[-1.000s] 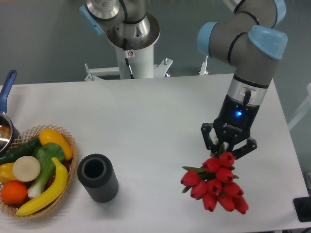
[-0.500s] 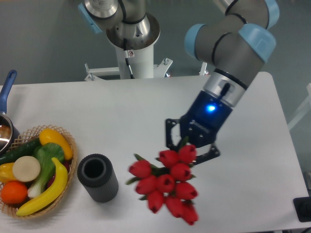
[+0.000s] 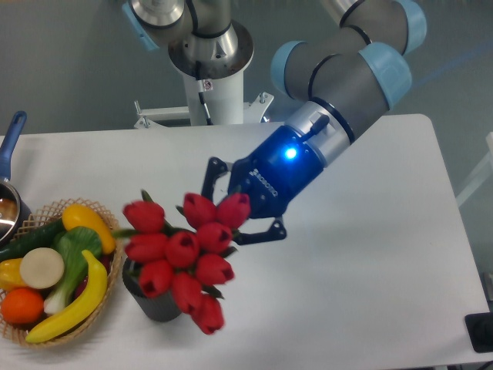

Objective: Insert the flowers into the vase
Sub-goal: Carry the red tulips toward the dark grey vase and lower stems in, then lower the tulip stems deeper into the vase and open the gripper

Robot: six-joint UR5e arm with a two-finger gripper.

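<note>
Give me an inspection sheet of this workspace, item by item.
Surface: white table, bare on its right side.
Job's things: bunch of red tulip buds held in the air, overlapping the short dark grey ribbed vase in this view; stems hidden.
Clutter: woven wicker basket of fruit and vegetables at left; metal pot with a blue handle at the left edge.
Grippers: two-finger gripper shut on the bunch.
Cables: thin cable on the white pedestal.
Surroundings: grey floor behind.

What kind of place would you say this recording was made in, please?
Probably a robot lab: an arm's claw holds flowers above a bare white table with a vase and a basket of toy-looking food.
</note>
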